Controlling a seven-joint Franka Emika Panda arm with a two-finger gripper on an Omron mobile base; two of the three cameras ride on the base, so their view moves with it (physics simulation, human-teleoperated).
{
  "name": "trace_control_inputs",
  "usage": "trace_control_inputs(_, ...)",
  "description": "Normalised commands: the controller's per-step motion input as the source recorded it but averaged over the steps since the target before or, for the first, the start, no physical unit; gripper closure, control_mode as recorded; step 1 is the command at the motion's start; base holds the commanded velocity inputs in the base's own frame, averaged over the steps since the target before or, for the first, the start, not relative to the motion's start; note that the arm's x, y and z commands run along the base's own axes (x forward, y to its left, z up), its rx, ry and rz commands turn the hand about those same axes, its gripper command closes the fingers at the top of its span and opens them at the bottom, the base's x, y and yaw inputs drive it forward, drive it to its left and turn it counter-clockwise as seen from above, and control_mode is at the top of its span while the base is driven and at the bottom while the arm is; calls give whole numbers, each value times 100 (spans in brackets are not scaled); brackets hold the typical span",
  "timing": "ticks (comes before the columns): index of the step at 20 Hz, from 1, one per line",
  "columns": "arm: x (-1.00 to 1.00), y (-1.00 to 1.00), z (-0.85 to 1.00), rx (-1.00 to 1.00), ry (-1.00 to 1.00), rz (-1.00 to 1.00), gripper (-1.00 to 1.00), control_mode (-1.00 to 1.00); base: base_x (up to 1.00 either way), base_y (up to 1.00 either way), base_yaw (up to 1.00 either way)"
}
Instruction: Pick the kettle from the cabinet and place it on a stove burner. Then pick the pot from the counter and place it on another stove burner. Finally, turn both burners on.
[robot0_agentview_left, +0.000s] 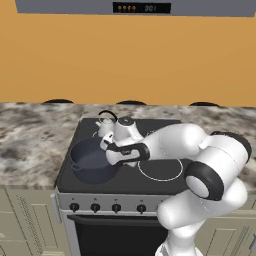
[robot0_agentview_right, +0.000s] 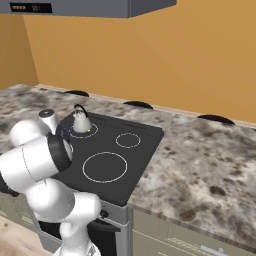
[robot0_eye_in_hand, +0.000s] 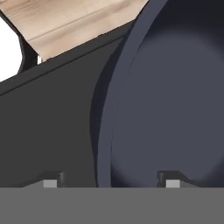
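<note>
The dark navy-grey pot (robot0_agentview_left: 91, 161) stands on the front left of the black cooktop (robot0_agentview_left: 155, 127). Behind it, the small silver kettle (robot0_agentview_left: 106, 125) with its arched black handle sits on the back left burner; the kettle (robot0_agentview_right: 80, 121) is also in the right base view. My gripper (robot0_agentview_left: 107, 148) hangs over the pot's right rim, behind the white hand. In the hand view, the gripper (robot0_eye_in_hand: 112, 180) is open, with its fingertips (robot0_eye_in_hand: 52, 180) set wide apart on either side of the rim of the pot (robot0_eye_in_hand: 175, 87).
A large white burner ring (robot0_agentview_left: 160, 170) and a smaller one (robot0_agentview_right: 128, 140) are bare on the cooktop's right half. Black knobs (robot0_agentview_left: 95, 207) line the stove front. Marble-look counter (robot0_agentview_left: 35, 145) flanks the stove on both sides. A range hood (robot0_agentview_left: 140, 7) hangs above.
</note>
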Motion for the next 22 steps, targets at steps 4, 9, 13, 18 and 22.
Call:
trace_control_inputs(4,-24,0,7,0,-7,0,-100,-100,0,0,0)
trace_control_inputs(9,-38,0,13,0,-6,0,-100,-100,0,0,0)
trace_control_inputs(13,-43,0,19,0,-7,-1,-100,-100,0,0,0)
trace_control_inputs(18,-34,0,36,-2,-10,0,-100,-100,0,0,0)
trace_control_inputs(22,-35,0,37,-4,-12,0,-100,-100,0,0,0)
